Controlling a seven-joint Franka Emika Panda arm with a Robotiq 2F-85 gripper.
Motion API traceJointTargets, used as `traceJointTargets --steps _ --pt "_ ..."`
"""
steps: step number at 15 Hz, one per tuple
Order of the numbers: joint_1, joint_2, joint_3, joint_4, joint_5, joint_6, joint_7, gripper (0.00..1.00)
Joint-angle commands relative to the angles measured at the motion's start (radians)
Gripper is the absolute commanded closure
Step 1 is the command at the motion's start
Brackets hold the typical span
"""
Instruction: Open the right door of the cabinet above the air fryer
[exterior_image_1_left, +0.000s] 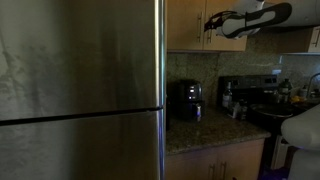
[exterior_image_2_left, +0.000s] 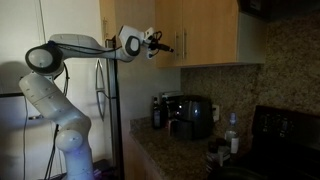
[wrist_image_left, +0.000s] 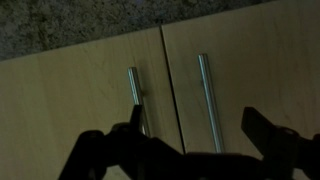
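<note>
The right door (exterior_image_2_left: 212, 30) of the cabinet (exterior_image_1_left: 188, 25) is almost closed, straight above the air fryer (exterior_image_2_left: 196, 116) that stands on the counter (exterior_image_1_left: 200, 135). The hand (wrist_image_left: 197, 140) hovers just in front of the cabinet's bar handles (wrist_image_left: 207, 100), its fingers (wrist_image_left: 265, 135) spread wide and holding nothing.

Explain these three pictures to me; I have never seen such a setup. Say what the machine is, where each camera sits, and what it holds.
The white machine is a robot arm standing in a kitchen. Two pictures come from cameras set outside it; the third comes from a camera on its wrist. The arm reaches up to a wooden cabinet. In the wrist view its dark fingers stand apart in front of the cabinet's two doors, each with a metal bar handle. They hold nothing. On the granite counter below stands a black air fryer, beside a steel fridge.
</note>
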Motion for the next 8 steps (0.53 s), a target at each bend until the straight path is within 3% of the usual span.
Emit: traceJointTargets --steps 1,2,3,5,8 --pt "-0.252 0.044 0.162 0.034 -0.132 0.013 0.233 0.00" --pt "-0.122 0.021 0.079 0.005 -0.072 0.003 0.126 0.00" --pt "-0.161 0.027 0.104 0.005 -0.086 0.005 0.156 0.00" --pt "-0.146 0.027 0.098 0.005 -0.084 0.005 0.153 0.00" --pt "-0.255 0.046 0.142 0.027 -0.125 0.032 0.243 0.00"
